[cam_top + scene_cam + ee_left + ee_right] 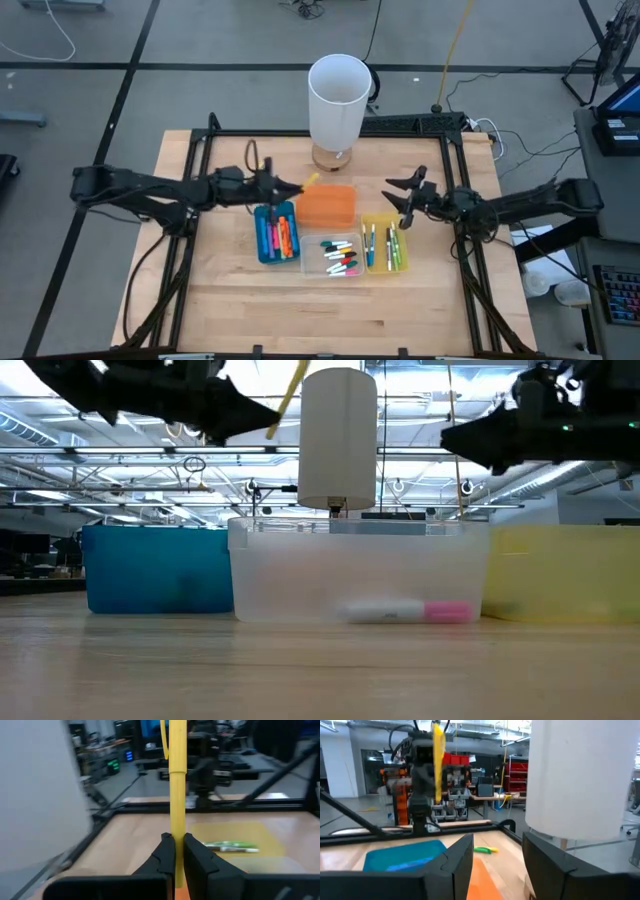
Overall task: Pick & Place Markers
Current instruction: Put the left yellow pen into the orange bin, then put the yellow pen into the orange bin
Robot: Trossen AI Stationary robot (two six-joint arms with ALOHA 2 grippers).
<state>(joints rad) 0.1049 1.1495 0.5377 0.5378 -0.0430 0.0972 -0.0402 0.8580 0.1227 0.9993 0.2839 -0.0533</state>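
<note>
My left gripper (296,187) hangs over the gap between the blue bin (277,232) and the orange bin (326,205), shut on a yellow marker (177,780). The marker shows high up in the low view (290,395). My right gripper (401,200) hovers open above the far end of the yellow bin (384,243), with nothing between its fingers (460,855). Several markers lie in the blue bin, the clear bin (340,257) and the yellow bin. A green-and-yellow marker (485,850) lies beyond the orange bin. My left gripper pinches the yellow marker between its two fingers (167,852), near the marker's lower end (177,834). The fingers come in level from the table's left and lie across the marker. The marker is lifted clear, standing up from the fingers with a tilt.
A tall white cylinder (340,100) on a wooden foot stands just behind the bins, close to both grippers. A black frame (440,125) runs round the table's far and side edges. Bare wood lies in front of the bins (330,310).
</note>
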